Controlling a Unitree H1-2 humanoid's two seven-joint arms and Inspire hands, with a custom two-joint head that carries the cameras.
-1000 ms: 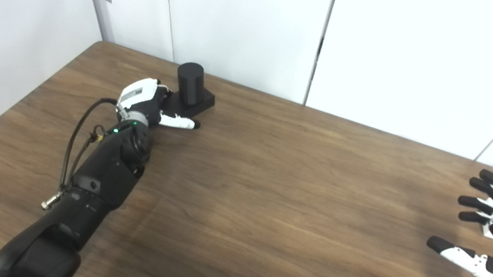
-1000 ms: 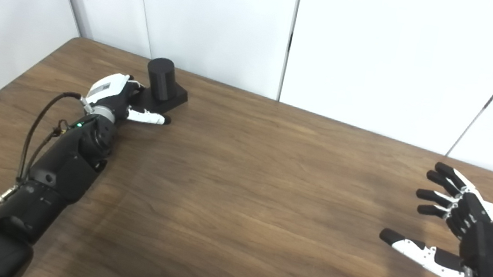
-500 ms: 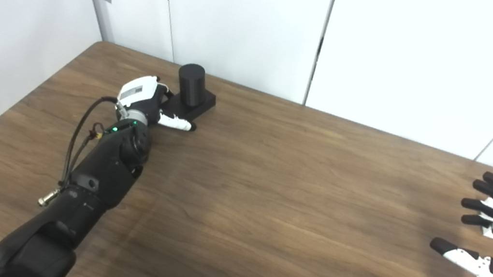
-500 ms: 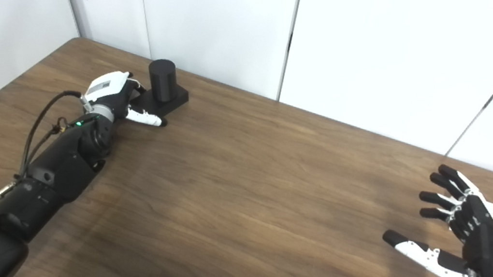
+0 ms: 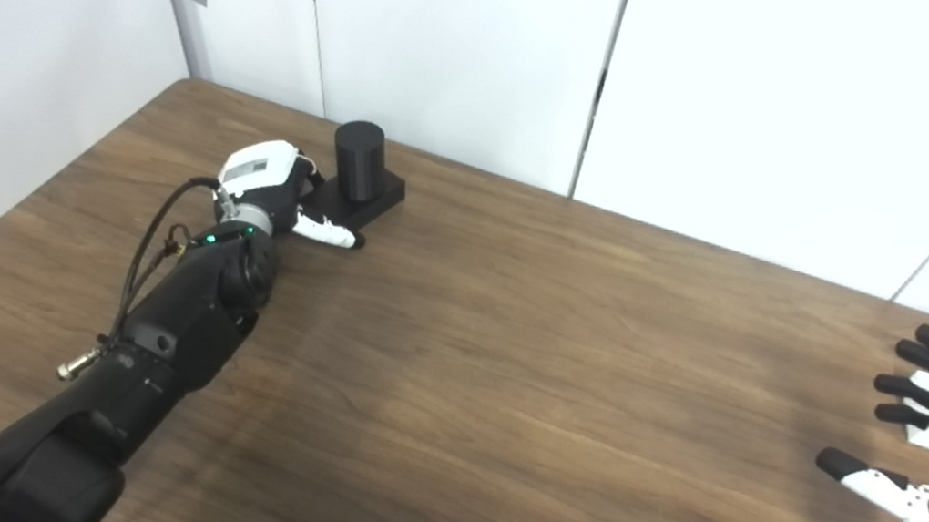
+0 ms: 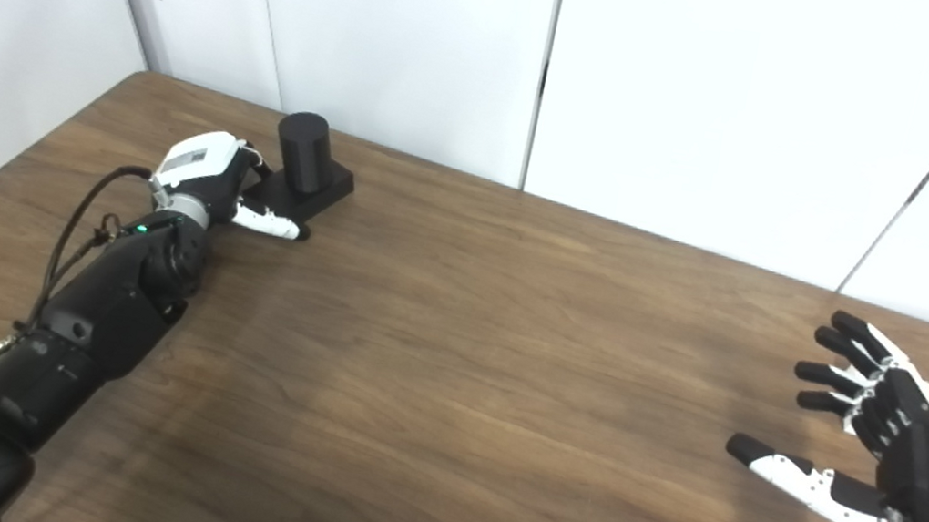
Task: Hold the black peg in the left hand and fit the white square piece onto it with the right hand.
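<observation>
The black peg (image 5: 357, 160) is a short cylinder standing on a black square base (image 5: 364, 195) at the table's far left. My left hand (image 5: 268, 186) is against the base's left side. Its thumb (image 5: 326, 231) lies along the base's front edge, and its fingers are hidden behind the hand. My right hand (image 6: 887, 453) hovers open with fingers spread over the table's right end. A small white patch (image 5: 919, 437) shows behind its fingers. I cannot tell whether that patch is the white square piece.
The brown wooden table (image 5: 502, 377) runs up to white wall panels (image 5: 461, 39) at the back and left. The peg stands close to the table's back edge.
My left forearm has swung a little to the left while the hand stays at the peg's base. My right hand has drifted slightly right. The peg has not moved.
</observation>
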